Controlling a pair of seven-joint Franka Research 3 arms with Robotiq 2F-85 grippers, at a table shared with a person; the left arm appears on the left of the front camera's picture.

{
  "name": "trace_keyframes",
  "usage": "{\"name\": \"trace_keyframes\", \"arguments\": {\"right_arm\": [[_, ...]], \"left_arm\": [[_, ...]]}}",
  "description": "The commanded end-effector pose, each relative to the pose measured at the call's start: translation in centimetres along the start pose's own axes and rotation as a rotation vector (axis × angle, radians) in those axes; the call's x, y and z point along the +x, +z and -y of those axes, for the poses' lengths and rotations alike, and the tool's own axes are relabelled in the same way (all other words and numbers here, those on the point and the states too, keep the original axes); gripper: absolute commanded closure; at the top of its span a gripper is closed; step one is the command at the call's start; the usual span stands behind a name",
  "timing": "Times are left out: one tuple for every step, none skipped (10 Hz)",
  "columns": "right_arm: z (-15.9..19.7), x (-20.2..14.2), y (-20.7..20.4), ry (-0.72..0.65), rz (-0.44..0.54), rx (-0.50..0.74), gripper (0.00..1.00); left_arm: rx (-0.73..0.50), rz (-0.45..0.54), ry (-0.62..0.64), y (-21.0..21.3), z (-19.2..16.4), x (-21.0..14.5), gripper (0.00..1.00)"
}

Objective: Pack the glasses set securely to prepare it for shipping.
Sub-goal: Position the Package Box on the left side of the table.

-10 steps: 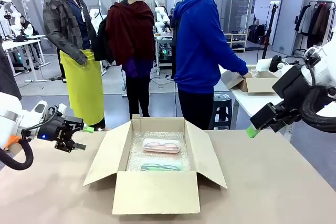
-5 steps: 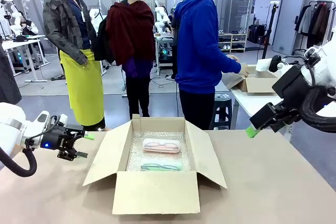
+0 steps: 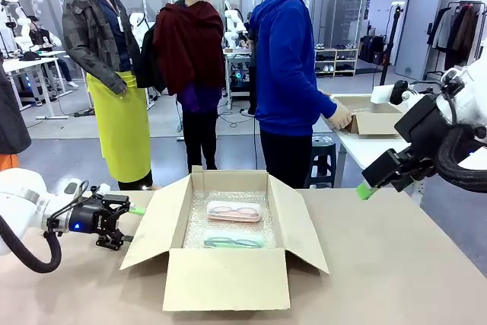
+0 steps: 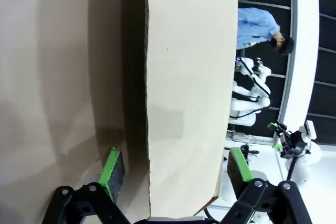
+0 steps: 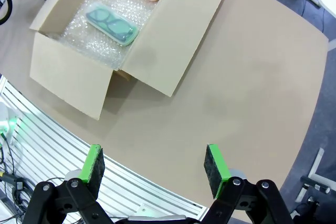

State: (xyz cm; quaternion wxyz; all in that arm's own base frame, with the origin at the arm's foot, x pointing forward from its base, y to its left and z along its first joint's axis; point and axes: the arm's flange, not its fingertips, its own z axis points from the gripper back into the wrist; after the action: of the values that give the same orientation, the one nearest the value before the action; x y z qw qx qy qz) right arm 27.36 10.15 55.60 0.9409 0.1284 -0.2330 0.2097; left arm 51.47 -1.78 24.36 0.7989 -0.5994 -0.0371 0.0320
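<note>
pinkish transluc. oblong plastic case (image 3: pixel 234 211), far | mint-green transluc. oblong plastic case (image 3: pixel 233 242), near | clear bubble-wrap sheet (image 3: pixel 199 226), dotted bubble ptn | plain tan cardboard box (image 3: pixel 228 283) | beige table (image 3: pixel 396 264) | left gripper (image 3: pixel 128 224) & right gripper (image 3: pixel 367 190): blk w/ green tips

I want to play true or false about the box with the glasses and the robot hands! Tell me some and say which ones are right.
1. The pink case and the mint-green case both lie inside the cardboard box. True.
2. The box's flaps are folded shut. False: all four stand open.
3. The left gripper is open at the box's left flap. True.
4. The right gripper holds the mint-green case. False: it is open and empty, over the table to the right of the box.
5. The cases lie on bare cardboard. False: bubble wrap lies under them.
</note>
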Motion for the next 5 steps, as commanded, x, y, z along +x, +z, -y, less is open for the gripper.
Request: {"name": "trace_keyframes", "arguments": {"right_arm": [[-0.07,-0.16,-0.25,-0.024,0.006,-0.012,0.04],[-0.07,-0.16,-0.25,-0.024,0.006,-0.012,0.04],[-0.07,-0.16,-0.25,-0.024,0.006,-0.012,0.04],[-0.07,-0.16,-0.25,-0.024,0.006,-0.012,0.04],[-0.07,-0.16,-0.25,-0.024,0.006,-0.012,0.04]], "left_arm": [[-0.117,-0.013,0.055,0.30,0.68,0.24,0.00],[-0.133,-0.017,0.042,0.00,1.14,-0.14,0.00],[-0.150,-0.019,0.035,-0.27,1.43,-0.47,0.00],[-0.169,-0.008,0.024,-0.46,1.64,-0.62,0.26],[-0.173,-0.004,0.021,-0.44,1.61,-0.54,0.59]]}}
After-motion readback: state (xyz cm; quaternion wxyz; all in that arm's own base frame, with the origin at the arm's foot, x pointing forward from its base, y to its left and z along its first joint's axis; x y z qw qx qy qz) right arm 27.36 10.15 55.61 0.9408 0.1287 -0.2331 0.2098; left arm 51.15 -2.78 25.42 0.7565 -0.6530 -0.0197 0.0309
